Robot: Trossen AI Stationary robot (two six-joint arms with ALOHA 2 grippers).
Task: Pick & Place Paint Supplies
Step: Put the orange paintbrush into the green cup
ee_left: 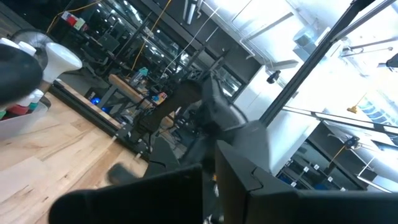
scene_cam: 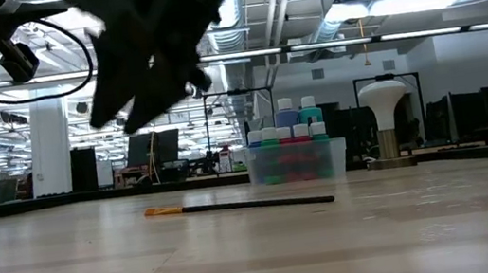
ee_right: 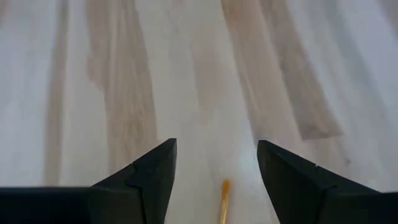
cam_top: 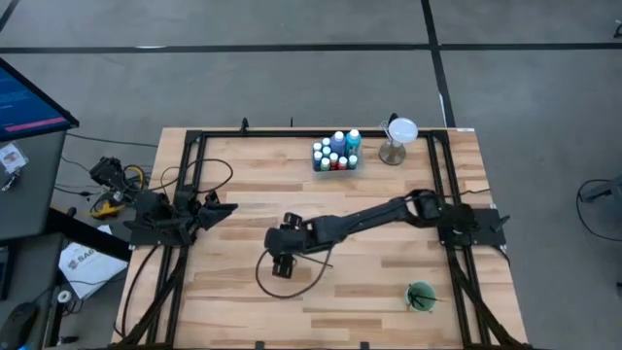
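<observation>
A thin dark-handled paintbrush (scene_cam: 244,205) with an orange end lies flat on the wooden table. My right gripper (ee_right: 216,146) hangs open above the table's middle, fingers pointing down. The brush's orange end (ee_right: 224,200) shows between and below its fingers, untouched. In the low view the right gripper (scene_cam: 117,121) is well clear of the tabletop. The white-capped paint bottles (cam_top: 335,154) stand together in a clear tray (scene_cam: 296,163) near the far edge. My left gripper (cam_top: 222,208) waits shut at the table's left side.
A white-topped stemmed stand (cam_top: 397,136) is right of the bottle tray near the far edge. A round green cup (cam_top: 420,295) sits toward the near right corner. A black cable loops in the air beside the right gripper. Dark frame rails run along both sides.
</observation>
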